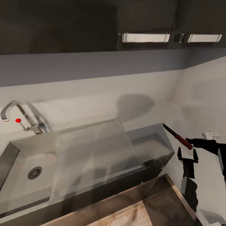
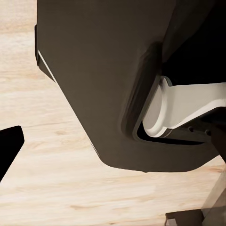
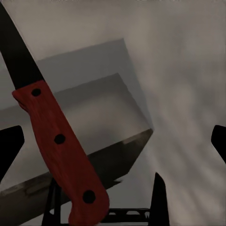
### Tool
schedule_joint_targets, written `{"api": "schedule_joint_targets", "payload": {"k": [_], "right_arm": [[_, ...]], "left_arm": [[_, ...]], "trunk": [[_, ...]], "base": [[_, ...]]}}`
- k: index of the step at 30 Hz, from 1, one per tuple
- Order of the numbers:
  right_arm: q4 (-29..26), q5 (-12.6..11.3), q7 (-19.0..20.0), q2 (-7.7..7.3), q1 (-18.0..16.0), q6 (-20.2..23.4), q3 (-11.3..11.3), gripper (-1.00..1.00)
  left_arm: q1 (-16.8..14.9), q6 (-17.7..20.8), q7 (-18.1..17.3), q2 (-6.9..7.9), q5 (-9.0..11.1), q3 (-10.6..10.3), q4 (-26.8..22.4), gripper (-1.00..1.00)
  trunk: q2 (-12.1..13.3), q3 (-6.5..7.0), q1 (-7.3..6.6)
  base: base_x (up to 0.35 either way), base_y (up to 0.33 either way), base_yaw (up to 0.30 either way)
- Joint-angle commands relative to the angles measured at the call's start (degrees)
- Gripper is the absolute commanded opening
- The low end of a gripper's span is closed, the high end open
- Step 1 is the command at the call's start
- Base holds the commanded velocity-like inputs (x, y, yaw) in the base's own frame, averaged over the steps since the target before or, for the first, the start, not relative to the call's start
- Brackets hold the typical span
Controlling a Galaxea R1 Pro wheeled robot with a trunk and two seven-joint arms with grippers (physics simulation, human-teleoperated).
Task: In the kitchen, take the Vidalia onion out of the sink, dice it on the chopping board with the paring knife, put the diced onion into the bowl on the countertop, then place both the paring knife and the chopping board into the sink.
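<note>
— Head view: our right hand is open around the red-handled, dark-bladed paring knife right of the grey steel sink.
— We'd carry it left, lower it gently; left hand's state we cannot tell.

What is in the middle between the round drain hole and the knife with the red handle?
In the head view, the flat see-through board and the sink's raised right end lie between the drain and the paring knife, between the right tool's open jaws.
</note>
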Motion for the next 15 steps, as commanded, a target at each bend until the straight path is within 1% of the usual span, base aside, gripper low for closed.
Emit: {"api": "schedule_joint_targets", "payload": {"k": [1,8,15], "right_arm": [[-0.1,0.6,0.5,0.03,-0.1,0.1,-0.2,1.0],[0.0,0.6,0.5,0.05,0.0,0.1,-0.2,1.0],[0.0,0.6,0.5,0.12,0.0,0.1,-0.2,1.0]], "left_arm": [[-0.1,-0.1,-0.3,-0.02,0.6,-0.5,0.2,1.0],[-0.1,-0.1,-0.3,-0.02,0.6,-0.5,0.2,1.0],[-0.1,-0.1,-0.3,-0.07,0.6,-0.5,0.2,1.0]], "trunk": [[-0.1,-0.06,0.01],[-0.1,-0.17,0.01],[-0.1,-0.68,0.01]], "base": [[0.011,0.0,0.0],[0.002,0.0,0.0],[0.0,0.0,0.0]]}}
